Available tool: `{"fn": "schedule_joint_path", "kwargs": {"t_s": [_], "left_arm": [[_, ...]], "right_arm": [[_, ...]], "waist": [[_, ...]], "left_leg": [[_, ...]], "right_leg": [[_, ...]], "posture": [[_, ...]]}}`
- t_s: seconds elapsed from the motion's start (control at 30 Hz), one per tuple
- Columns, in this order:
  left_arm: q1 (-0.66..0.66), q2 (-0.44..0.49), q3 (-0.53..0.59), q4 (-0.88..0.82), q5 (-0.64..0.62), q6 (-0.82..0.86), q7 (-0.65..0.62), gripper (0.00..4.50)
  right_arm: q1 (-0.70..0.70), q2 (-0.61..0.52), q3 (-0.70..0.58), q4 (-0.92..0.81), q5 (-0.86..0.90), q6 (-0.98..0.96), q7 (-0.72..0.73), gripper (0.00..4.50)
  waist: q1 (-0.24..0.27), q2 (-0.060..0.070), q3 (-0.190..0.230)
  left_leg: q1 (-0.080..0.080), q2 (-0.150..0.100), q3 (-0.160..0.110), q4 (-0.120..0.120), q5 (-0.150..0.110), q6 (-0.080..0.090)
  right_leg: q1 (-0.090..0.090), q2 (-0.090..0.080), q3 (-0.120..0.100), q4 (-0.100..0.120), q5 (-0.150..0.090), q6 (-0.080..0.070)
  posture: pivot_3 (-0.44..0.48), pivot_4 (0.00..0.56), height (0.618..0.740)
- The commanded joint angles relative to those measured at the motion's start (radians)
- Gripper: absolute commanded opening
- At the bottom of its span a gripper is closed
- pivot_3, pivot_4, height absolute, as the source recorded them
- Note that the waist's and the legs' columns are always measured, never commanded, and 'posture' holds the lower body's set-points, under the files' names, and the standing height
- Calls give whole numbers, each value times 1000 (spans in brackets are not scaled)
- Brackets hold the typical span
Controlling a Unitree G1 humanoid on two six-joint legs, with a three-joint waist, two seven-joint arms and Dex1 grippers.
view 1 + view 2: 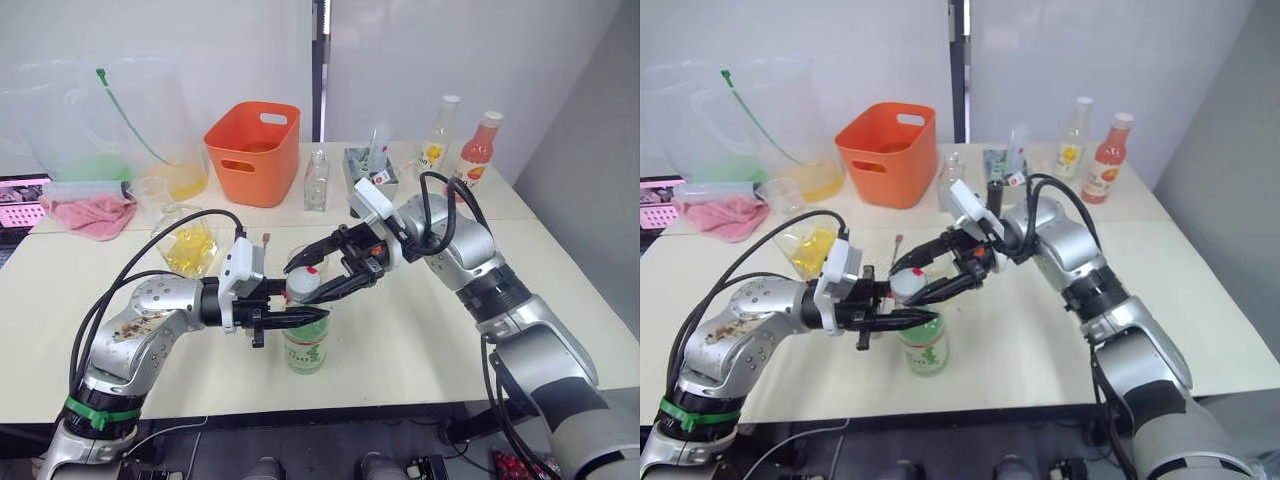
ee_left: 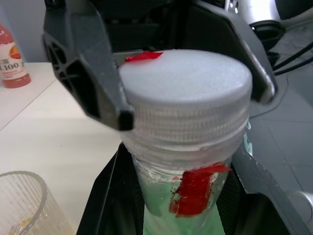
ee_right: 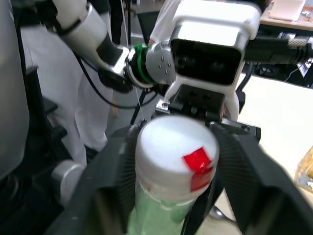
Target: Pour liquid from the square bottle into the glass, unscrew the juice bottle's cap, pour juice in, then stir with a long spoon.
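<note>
The juice bottle [image 1: 306, 352], green-tinted with a white-and-green label, stands upright near the table's front centre. My left gripper [image 1: 300, 318] is shut on its neck just under the cap. The white juice bottle's cap [image 2: 183, 93], marked with red tape, sits on the neck, and my right gripper [image 1: 305, 283] is open around it from the far right side. The square bottle [image 1: 188, 247] with yellow contents stands behind my left forearm. The glass [image 2: 19, 205] shows its rim beside the bottle. A thin metal tip [image 1: 266, 239] behind my left wrist may be the long spoon.
At the back stand an orange bin [image 1: 253, 152], a slim clear bottle [image 1: 316, 182], a yellow-labelled bottle [image 1: 437, 140] and a pink-red bottle [image 1: 478, 150]. Large clear pitchers [image 1: 150, 120], a measuring cup [image 1: 150, 192] and a pink cloth [image 1: 90, 215] occupy the back left.
</note>
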Motion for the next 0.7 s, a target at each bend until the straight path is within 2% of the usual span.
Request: {"fn": "schedule_joint_path", "kwargs": {"t_s": [0.03, 0.1, 0.23, 0.47, 0.6, 0.7], "left_arm": [[9, 10, 26, -37, -21, 9, 25, 1366], [12, 11, 26, -42, -28, 10, 34, 1366], [13, 7, 19, -36, -31, 4, 39, 1366], [-28, -30, -25, 17, -21, -16, 29, 1366], [-61, -61, -46, 66, -15, -24, 6, 1366], [-84, -80, -58, 93, -3, -31, -4, 1366]], "right_arm": [[-28, -29, -24, 14, 19, -42, 43, 4091], [-2, -51, -76, -2, 10, -20, 43, 4453], [119, -124, -214, -185, 43, 149, -75, 4453], [418, -172, -423, -684, 168, 460, -490, 4453], [530, -124, -475, -877, 210, 605, -787, 4453], [553, -75, -474, -950, 216, 660, -915, 4453]], "waist": [[1, 0, 0], [2, 0, 0], [9, 0, 0], [11, 0, 0], [23, 0, 0], [31, 0, 0]], "left_leg": [[0, 0, 0, 0, 0, 0], [-1, 0, 0, 0, 0, 0], [-2, -1, 0, -1, 0, 0], [-1, -1, 0, -1, 0, 0], [-2, -2, 0, 0, 0, 0], [-2, -2, 0, 1, 0, 0]], "right_leg": [[0, 0, 0, 0, 0, 0], [0, 0, 0, 0, 0, 0], [0, -1, 0, -1, 0, 0], [-1, -1, 0, -1, 0, 0], [1, -1, 0, -4, 0, 0], [2, -1, 0, -4, 0, 0]], "posture": [[0, 150, 740], [0, 150, 740], [0, 150, 740], [0, 150, 740], [0, 150, 740], [0, 150, 740]]}}
